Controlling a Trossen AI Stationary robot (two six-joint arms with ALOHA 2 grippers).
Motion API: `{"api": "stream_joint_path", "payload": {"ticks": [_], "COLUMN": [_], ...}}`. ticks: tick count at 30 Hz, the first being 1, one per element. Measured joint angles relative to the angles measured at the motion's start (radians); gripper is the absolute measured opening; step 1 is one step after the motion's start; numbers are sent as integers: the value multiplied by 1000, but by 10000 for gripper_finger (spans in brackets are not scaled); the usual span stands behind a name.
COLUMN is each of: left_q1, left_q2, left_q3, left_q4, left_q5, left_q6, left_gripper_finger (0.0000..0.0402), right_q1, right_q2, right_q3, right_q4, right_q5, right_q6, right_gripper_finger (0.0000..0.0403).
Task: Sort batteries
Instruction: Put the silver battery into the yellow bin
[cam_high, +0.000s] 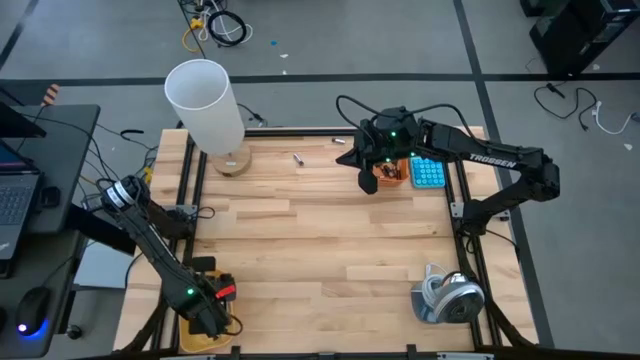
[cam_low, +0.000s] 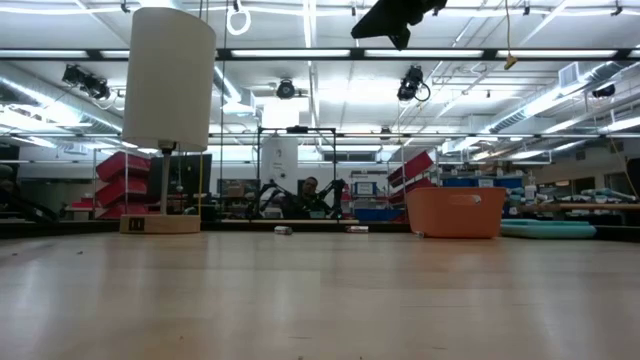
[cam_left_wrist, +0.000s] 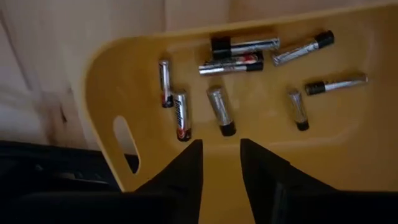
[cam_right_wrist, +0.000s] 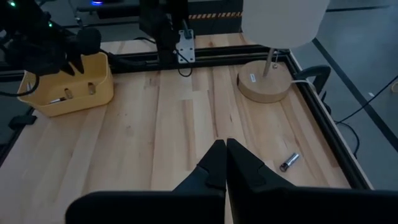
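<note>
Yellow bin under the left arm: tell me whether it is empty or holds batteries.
Not empty. The left wrist view shows the yellow bin holding several batteries lying loose on its floor; about eight show, and part of the bin is out of frame.

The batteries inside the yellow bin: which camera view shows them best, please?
The left wrist view: it looks straight into the yellow bin, where about eight batteries lie apart on its floor, beyond the left gripper. The high view hides them under that arm, the right wrist view shows only a few of them, and the low view shows none of them.
</note>
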Motion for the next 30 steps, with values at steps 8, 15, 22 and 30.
{"api": "stream_joint_path", "payload": {"ticks": [8, 15, 22, 30], "left_q1": [0, 8, 9, 67], "left_q2": [0, -9, -10, -87], "left_q3": [0, 35, 197, 269], "left_q4": [-1, -22, -243, -304], "left_q5": [-17, -202, -713, -1131], "left_q6": [11, 50, 148, 276], "left_gripper_finger": [118, 119, 119, 119], "right_q1": [0, 5, 34, 40], "right_q2": [0, 8, 151, 374], "right_q3": [0, 1, 56, 246], "right_q4": [32, 60, 76, 53], "right_q5": [17, 206, 222, 223], "right_q6": [32, 131, 144, 112], "right_gripper_finger": [0, 0, 0, 0]}}
